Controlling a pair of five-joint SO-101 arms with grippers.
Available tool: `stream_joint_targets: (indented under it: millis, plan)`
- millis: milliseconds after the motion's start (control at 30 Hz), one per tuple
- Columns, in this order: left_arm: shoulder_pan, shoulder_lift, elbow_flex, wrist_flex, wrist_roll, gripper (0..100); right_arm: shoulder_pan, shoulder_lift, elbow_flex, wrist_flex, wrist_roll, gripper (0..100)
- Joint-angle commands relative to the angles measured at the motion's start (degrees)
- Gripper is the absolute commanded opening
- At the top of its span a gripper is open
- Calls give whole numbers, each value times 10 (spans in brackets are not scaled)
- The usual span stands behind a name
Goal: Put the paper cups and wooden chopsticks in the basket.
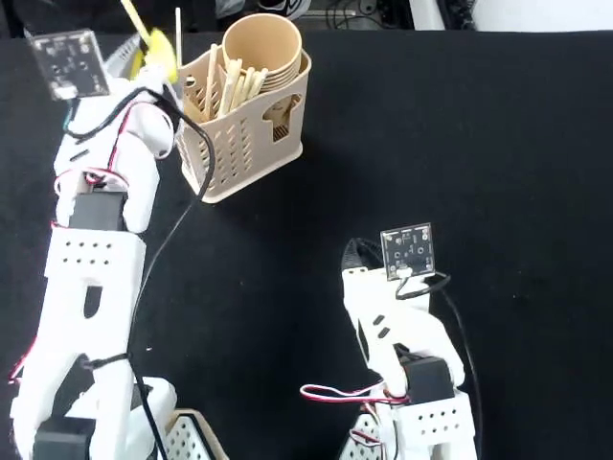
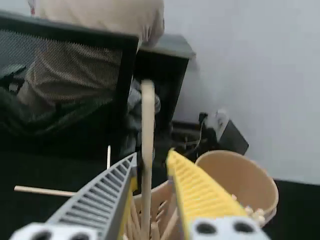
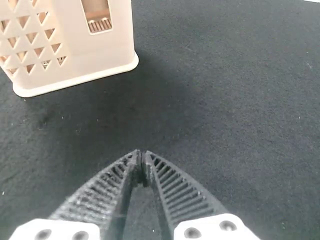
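Note:
The beige slotted basket (image 1: 239,134) stands at the back left of the black table. It holds stacked paper cups (image 1: 263,46) and several wooden chopsticks (image 1: 230,86). My left gripper (image 1: 155,50), with one yellow and one grey finger, hovers at the basket's left rim. In the left wrist view this gripper (image 2: 151,157) is slightly open around a wooden chopstick (image 2: 147,125) that stands up between the fingers, above the chopsticks in the basket and beside the cup (image 2: 240,180). My right gripper (image 3: 142,161) is shut and holds nothing, low over the table in front of the basket (image 3: 70,45).
The right arm (image 1: 407,316) rests folded near the front middle of the table. The left arm (image 1: 96,249) stretches along the left side, with its cable hanging beside the basket. A mesh chair (image 2: 65,75) stands beyond the table's far edge.

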Motion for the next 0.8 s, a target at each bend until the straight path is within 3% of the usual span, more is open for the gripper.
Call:
stream_joint_targets:
  millis: [0,133,300,500,600,767]
  plan:
    - [1,-4,-125,219,23,221,-6,-47,-5,-9,1,12]
    - [0,3,-231,370,24,232,-6,-47,-5,-9,1,12]
    - [-2,3,-272,473,24,232,-6,-47,-5,-9,1,12]
    - [-73,45,-291,614,77,230,-6,-47,-4,-9,1,12]
    - [-94,105,-298,639,139,231,-6,-47,-4,-9,1,12]
    - [-53,197,-335,645,180,232,-6,-47,-4,-9,1,12]
